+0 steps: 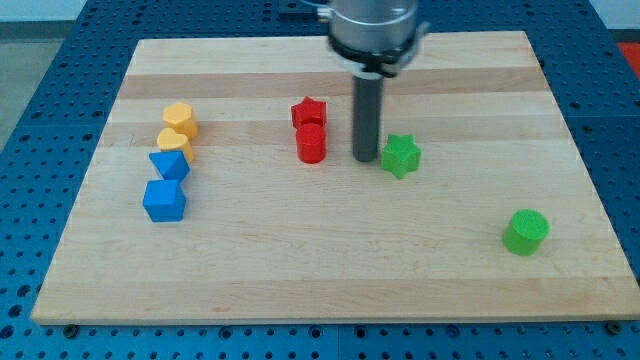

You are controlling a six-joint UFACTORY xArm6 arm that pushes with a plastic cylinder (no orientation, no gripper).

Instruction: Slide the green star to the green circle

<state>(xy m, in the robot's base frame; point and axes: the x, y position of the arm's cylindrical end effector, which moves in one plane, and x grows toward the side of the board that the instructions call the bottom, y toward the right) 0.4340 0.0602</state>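
Observation:
The green star (401, 155) lies on the wooden board right of the middle. The green circle (525, 232) stands at the lower right of the board, well apart from the star. My tip (366, 159) is down on the board just left of the green star, touching or nearly touching its left side. The rod rises straight up to the arm's grey end at the view's top.
A red star (309, 113) and a red cylinder (311, 144) sit just left of the rod. At the left are two yellow blocks (180, 120) (175, 144) and two blue blocks (169, 166) (164, 201). The board's edge (330, 318) borders a blue perforated table.

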